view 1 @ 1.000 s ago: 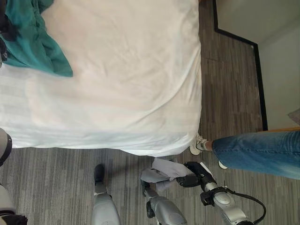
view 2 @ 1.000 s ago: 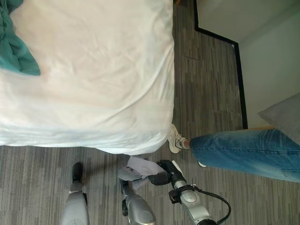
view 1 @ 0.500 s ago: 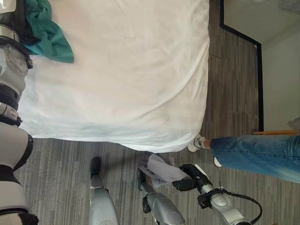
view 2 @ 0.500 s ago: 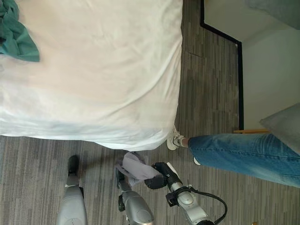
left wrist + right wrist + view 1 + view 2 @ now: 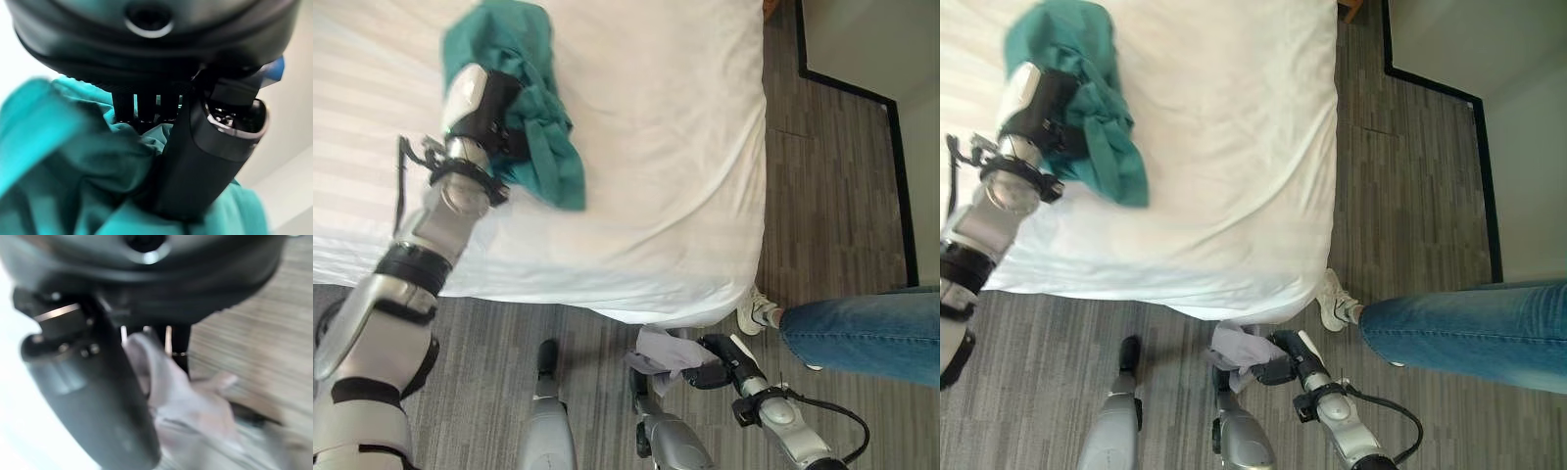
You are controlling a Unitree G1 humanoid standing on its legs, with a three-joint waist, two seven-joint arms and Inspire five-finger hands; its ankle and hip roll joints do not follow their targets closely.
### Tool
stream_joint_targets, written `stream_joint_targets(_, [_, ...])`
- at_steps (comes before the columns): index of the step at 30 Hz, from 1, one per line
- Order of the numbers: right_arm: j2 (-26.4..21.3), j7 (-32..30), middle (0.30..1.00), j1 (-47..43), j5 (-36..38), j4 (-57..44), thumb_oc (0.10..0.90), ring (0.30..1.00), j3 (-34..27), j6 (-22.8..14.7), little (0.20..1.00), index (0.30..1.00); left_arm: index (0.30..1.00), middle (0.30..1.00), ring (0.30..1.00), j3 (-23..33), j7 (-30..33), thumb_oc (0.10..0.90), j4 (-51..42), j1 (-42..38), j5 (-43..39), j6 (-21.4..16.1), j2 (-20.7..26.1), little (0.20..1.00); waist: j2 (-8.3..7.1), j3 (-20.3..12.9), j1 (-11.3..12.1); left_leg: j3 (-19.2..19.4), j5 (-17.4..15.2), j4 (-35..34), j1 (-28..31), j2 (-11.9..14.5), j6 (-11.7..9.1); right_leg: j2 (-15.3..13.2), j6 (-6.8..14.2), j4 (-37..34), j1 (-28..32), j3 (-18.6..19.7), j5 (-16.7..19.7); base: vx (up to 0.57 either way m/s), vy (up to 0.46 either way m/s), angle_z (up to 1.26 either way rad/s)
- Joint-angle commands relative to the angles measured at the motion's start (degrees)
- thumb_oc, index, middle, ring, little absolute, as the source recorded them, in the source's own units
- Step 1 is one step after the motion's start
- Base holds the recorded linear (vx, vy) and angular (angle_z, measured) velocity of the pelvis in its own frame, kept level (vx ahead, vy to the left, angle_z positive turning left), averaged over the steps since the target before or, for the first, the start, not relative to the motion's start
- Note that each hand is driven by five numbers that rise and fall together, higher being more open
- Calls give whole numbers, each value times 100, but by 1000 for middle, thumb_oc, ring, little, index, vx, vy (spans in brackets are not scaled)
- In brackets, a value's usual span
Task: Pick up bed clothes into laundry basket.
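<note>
A teal garment (image 5: 536, 127) hangs bunched over the white bed (image 5: 656, 147), and my left hand (image 5: 487, 106) is shut on it, lifted a little above the sheet. In the left wrist view the fingers and thumb (image 5: 205, 161) are curled into the teal cloth (image 5: 73, 176). Low over the floor by the bed's near corner, my right hand (image 5: 717, 362) is shut on a crumpled grey garment (image 5: 663, 349). The right wrist view has the grey cloth (image 5: 190, 406) pinched between thumb and fingers.
A person's leg in blue jeans (image 5: 862, 333) with a white shoe (image 5: 759, 311) stands at the bed's near right corner, close to my right hand. Grey wood-look floor (image 5: 822, 196) runs along the bed's right side to a wall with a black skirting (image 5: 891, 166).
My left arm has swung rightward over the bed, carrying the teal garment from the far left towards the middle. The right hand still holds the grey cloth in much the same place.
</note>
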Motion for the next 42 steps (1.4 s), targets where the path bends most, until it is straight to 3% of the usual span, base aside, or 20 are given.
stream_joint_targets(1, [-285, -378, 300, 363, 237, -744, 400, 300, -1016, -389, 300, 300, 300, 300, 300, 1302, 158, 400, -992, 831, -913, -866, -320, 300, 224, -512, 149, -328, 252, -274, -147, -35, -104, -147, 143, 817, 568, -41, -1002, 58, 33, 9])
stream_joint_targets(3, [-317, -506, 300, 427, 193, -1162, 400, 300, -1559, -368, 300, 300, 300, 300, 300, 2032, -165, 400, -1841, 2166, -1403, -1011, -723, 300, 441, -737, 292, -345, 207, -248, 49, -159, -102, -220, 85, 789, 869, -122, -1069, 71, 18, 16])
stream_joint_targets(4, [-326, -506, 300, 449, 190, -1172, 400, 300, -1554, -364, 300, 300, 300, 300, 300, 2047, -164, 400, -1873, 2207, -1396, -997, -734, 300, 445, -750, 278, -351, 204, -251, 58, -167, -102, -227, 85, 783, 884, -132, -1074, 54, -22, 11])
stream_joint_targets(6, [-376, -577, 300, 449, 95, -1560, 400, 300, -1834, -366, 300, 300, 300, 300, 300, 2542, -330, 400, -2440, 3139, -1519, -1065, -946, 300, 617, -908, 414, -382, 235, -172, 71, -223, -117, -239, 49, 701, 1064, -216, -1049, 8, -8, 19])
stream_joint_targets(7, [-290, -579, 300, 516, 141, -1715, 400, 300, -2071, -380, 300, 300, 300, 300, 300, 2873, -600, 400, -2789, 3984, -1796, -1063, -1207, 300, 718, -1070, 517, -430, 221, -152, 137, -300, -117, -273, 15, 615, 1238, -274, -1081, 24, 7, 36])
stream_joint_targets(12, [-15, -270, 300, 754, 617, -2532, 400, 300, -2382, -520, 300, 300, 300, 300, 300, 3481, -1109, 400, -3536, 5742, -2146, -930, -1766, 300, 827, -1451, 711, -529, 209, -109, 228, -384, -92, -283, -67, 433, 1563, -379, -1147, 41, -14, 30])
stream_joint_targets(16, [207, -168, 300, 1001, 784, -2838, 400, 300, -2427, -504, 300, 300, 300, 300, 300, 3498, -1415, 400, -3764, 6330, -2720, -787, -2247, 300, 826, -1598, 773, -536, 199, -95, 261, -398, -59, -255, -112, 383, 1662, -390, -1180, 20, -30, 10])
stream_joint_targets(20, [395, -32, 300, 1279, 915, -3187, 400, 300, -2296, -429, 300, 300, 300, 300, 300, 3094, -1682, 400, -3821, 6363, -3055, -649, -2549, 300, 798, -1718, 724, -512, 195, -76, 324, -383, -41, -221, -151, 357, 1751, -368, -1212, 7, -16, 1])
stream_joint_targets(27, [483, -123, 300, 1014, 1080, -3710, 400, 300, -2089, -475, 300, 300, 300, 300, 300, 2618, -1593, 400, -3905, 5573, -2783, -730, -2324, 300, 761, -1884, 465, -232, 8, 50, 548, -280, 51, -137, -194, 546, 1697, -39, -1253, -8, 1, -19])
stream_joint_targets(42, [476, -120, 300, 1058, 1187, -3642, 400, 300, -1943, -430, 300, 300, 300, 300, 300, 2423, -1545, 400, -3820, 5371, -2737, -699, -2384, 300, 685, -2083, 295, -112, -57, 110, 568, -265, 12, -147, -191, 492, 1758, -22, -1223, 1, 2, -6])
